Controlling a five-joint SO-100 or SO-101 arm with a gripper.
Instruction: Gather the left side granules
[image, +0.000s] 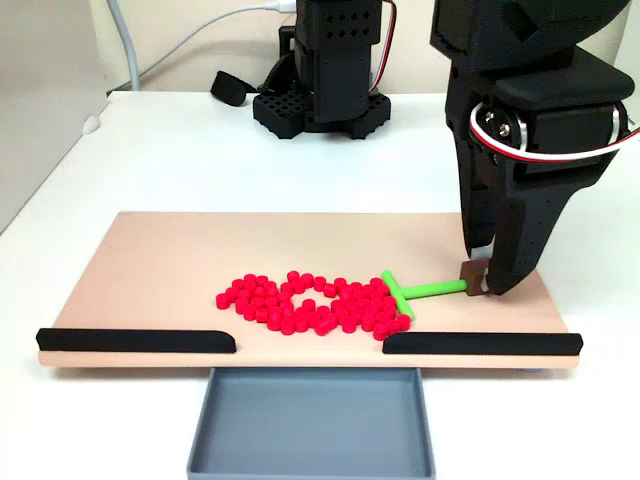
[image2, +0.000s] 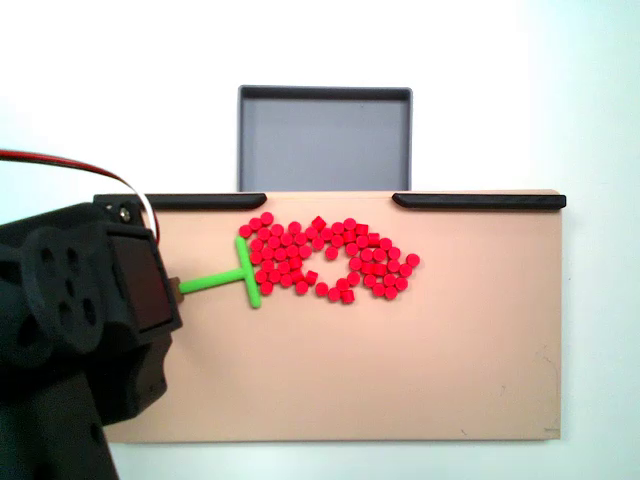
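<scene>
Granules (image: 310, 302), tiny bright red cylinders, lie clustered; hand (image: 482, 280) grips green tool (image: 415, 291).

One fixed view looks from low and close in front of the board (image: 180, 270), across it toward the arm's base (image: 320, 100) at the far side of the desk (image: 150, 160). The other fixed view looks almost straight down on the board (image2: 400, 370) from the opposite side, tray (image2: 325, 95) at the top. Both share the board, tray and black strips (image: 135, 340).
</scene>
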